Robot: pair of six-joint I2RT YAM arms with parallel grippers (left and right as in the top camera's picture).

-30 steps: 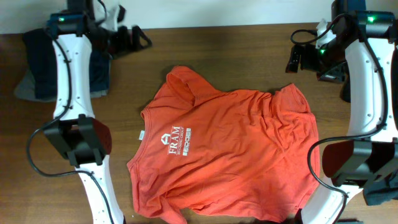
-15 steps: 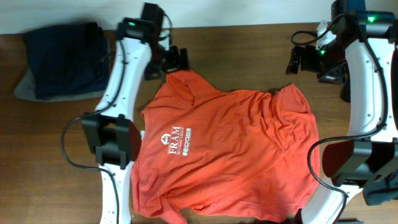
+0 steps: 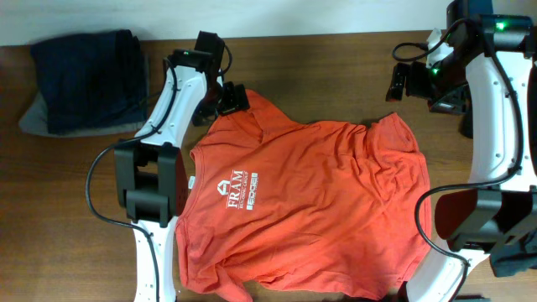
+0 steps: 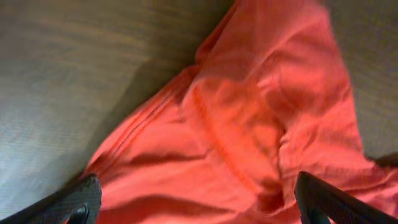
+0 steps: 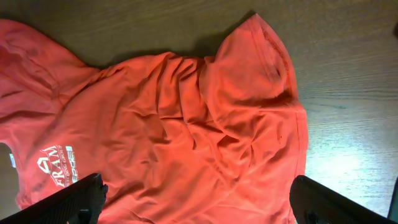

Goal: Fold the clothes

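**Left arm arrives at shirt corner; no grip yet**

- Change: over the last second the left gripper (image 3: 231, 99) has swung away from the back-left corner of the table (image 3: 319, 59) to the far-left corner of the orange T-shirt (image 3: 302, 201). The right gripper (image 3: 401, 82) has not moved; it hangs beyond the shirt's far-right corner.
- Fingers: both pairs stand wide apart, nothing between them.
- Shirt lies spread but rumpled mid-table, lettering up, no fold made. The shirt itself has not shifted.
- With the arm gone, the pile of dark clothes (image 3: 84, 80) at back left shows fully, well apart from the shirt.
- Judgement: folding has not started. This reads as the approach for a first pinch on that corner.

View differences:
- Left wrist: close on a sleeve-like flap with a stitched seam, puckered and doubled on itself, fingertips either side of it. Overhead shows only a bump there, partly under the gripper.
- Right wrist: creases bunched between the shirt's middle and the far-right flap, sharper than overhead shows them.
- Only overhead shows the whole outline and the dark pile.
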